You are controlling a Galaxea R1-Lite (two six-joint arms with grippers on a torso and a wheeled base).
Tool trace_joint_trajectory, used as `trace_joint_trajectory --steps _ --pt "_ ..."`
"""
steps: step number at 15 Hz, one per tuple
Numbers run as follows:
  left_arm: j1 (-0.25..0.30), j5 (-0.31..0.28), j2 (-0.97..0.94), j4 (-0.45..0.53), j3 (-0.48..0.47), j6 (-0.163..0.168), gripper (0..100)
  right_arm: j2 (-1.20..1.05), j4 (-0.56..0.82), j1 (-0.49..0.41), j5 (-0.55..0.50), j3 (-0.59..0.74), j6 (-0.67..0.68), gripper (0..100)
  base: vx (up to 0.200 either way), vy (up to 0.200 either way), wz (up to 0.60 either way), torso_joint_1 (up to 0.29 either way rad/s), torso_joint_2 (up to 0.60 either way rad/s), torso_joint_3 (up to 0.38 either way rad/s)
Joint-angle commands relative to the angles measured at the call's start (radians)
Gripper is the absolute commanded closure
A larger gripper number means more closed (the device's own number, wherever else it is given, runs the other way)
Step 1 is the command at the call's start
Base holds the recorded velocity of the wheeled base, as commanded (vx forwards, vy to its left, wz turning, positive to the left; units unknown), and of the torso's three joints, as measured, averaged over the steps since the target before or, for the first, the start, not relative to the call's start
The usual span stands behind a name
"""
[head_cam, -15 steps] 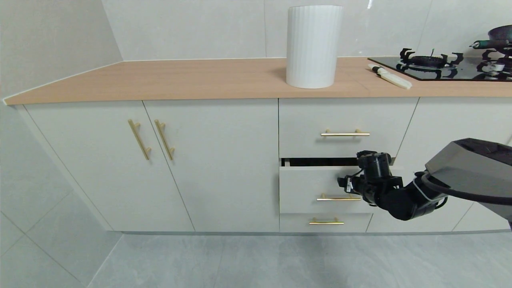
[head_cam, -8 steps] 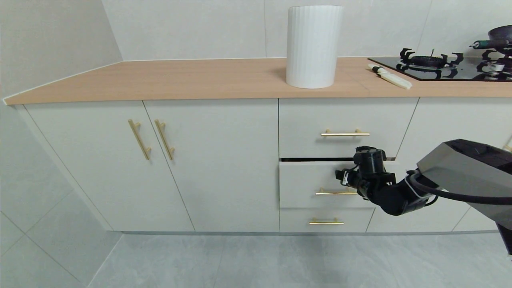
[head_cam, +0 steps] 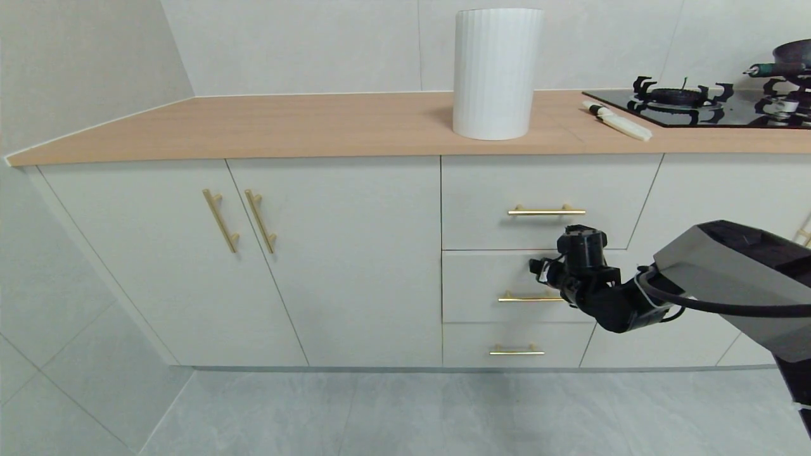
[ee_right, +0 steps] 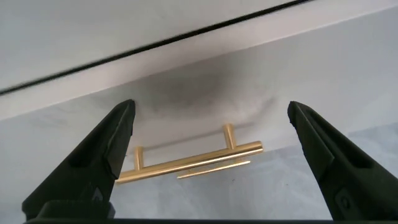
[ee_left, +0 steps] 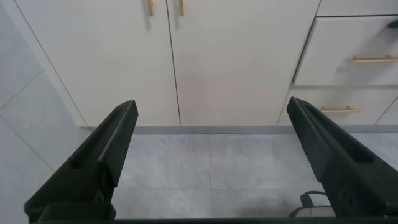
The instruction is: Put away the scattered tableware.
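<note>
My head cam sits high and well back, looking forward and down: light wooden countertop [head_cam: 285,126] up top, pale grey cabinet fronts [head_cam: 336,253] in the middle, grey tiled floor [head_cam: 380,411] below. The left wrist cam hangs low and further off, peeking out between the spread fingers of my left claw [ee_left: 211,162] at the cabinet base and floor. The right wrist cam is right up against the pale grey middle drawer [ee_right: 205,99], looking out through my wide-apart right claw [ee_right: 211,162]. All three views catch that drawer's slim brass bar handle [head_cam: 529,297].
</note>
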Motion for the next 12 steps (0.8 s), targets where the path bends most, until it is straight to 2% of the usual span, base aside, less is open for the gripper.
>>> trace_joint_trajectory --steps 1,8,12 --pt "0.001 0.000 0.000 0.000 0.000 0.000 0 0.027 -0.003 -0.010 -0.015 -0.048 0.011 0 0.000 0.000 0.00 0.000 0.00 0.000" --pt "0.001 0.000 0.000 0.001 0.000 0.000 0 0.024 -0.003 -0.017 -0.035 -0.055 0.013 0 0.000 0.000 0.00 0.000 0.00 0.000" --pt "-0.001 0.000 0.000 0.000 0.000 0.000 0 -0.076 0.002 -0.009 -0.033 0.039 0.010 0 0.000 0.000 0.00 0.000 0.00 0.000"
